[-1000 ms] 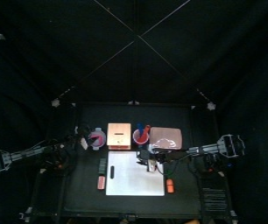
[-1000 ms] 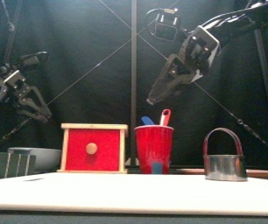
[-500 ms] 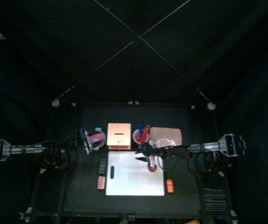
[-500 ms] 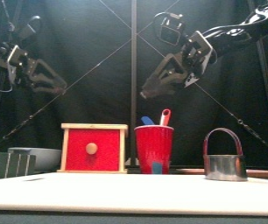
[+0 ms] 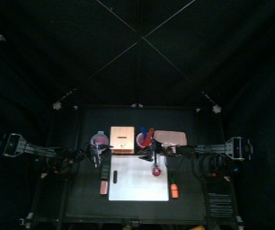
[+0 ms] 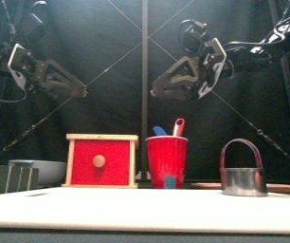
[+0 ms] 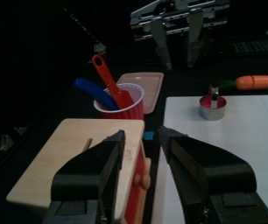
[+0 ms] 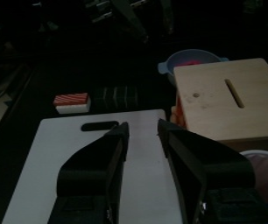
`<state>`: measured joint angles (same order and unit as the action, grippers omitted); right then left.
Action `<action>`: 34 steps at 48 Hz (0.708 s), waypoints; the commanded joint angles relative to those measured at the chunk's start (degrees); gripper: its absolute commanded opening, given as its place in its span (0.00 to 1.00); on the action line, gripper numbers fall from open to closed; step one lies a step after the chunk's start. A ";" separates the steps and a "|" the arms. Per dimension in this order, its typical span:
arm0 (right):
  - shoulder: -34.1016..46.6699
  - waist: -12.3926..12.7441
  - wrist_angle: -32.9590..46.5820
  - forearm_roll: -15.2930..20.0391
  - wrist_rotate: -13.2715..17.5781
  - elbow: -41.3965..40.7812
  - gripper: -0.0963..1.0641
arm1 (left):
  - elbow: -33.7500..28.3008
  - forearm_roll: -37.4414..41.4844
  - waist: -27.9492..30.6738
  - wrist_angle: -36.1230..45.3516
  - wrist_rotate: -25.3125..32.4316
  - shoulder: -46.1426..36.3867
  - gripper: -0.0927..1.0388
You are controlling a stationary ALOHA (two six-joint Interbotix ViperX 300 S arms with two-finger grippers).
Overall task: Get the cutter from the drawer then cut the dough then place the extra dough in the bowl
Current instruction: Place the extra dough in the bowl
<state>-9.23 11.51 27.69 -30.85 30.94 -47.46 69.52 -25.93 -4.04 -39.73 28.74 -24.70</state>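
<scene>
On the white cutting board (image 7: pixel 236 140) the metal cutter (image 7: pixel 213 108) stands upright with its wire handle up, already outside the wooden box (image 6: pixel 102 161). From the front, the cutter is to the right of the red cup (image 6: pixel 167 159), well apart from it. The red drawer front (image 6: pixel 99 163) sits flush with the box.

The cup holds 2 toy knives, 1 blue knife (image 6: pixel 159 131) and 1 red knife (image 6: pixel 178 126), and it stands just beside the box. The pink tray (image 5: pixel 170 139) lies on the cup's other side. At the far side of the box, the bowl (image 8: pixel 193 61) shows something pink inside; whether that is the dough cannot be told.

Both arms hang high above the table and touch nothing. The left gripper (image 6: pixel 72 85) is above the box, with its 2 jaws spread apart and empty. The right gripper (image 6: pixel 168 91) is above the board's back edge. Its jaws are parted by a narrower gap and also hold nothing.

Dark sushi blocks (image 8: pixel 119 94) lie beside the board's edge, next to a small red and white piece (image 8: pixel 72 101). An orange toy food (image 7: pixel 253 82) lies off the board near the front right.
</scene>
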 commanded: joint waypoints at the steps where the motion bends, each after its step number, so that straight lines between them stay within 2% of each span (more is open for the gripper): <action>1: -1.49 0.18 0.53 0.44 -0.09 0.97 0.71 | -1.93 0.44 -0.09 -0.53 0.00 1.67 0.76; 13: -0.88 0.97 0.53 0.53 0.00 1.05 0.71 | -1.14 0.44 0.26 -0.53 0.00 2.99 0.76; 34: -0.88 0.97 0.53 0.53 0.26 1.32 0.71 | -1.05 0.44 0.44 0.09 0.09 3.08 0.76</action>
<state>-9.14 12.22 27.69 -30.50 31.20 -47.46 69.17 -25.66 -3.78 -39.73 28.74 -21.62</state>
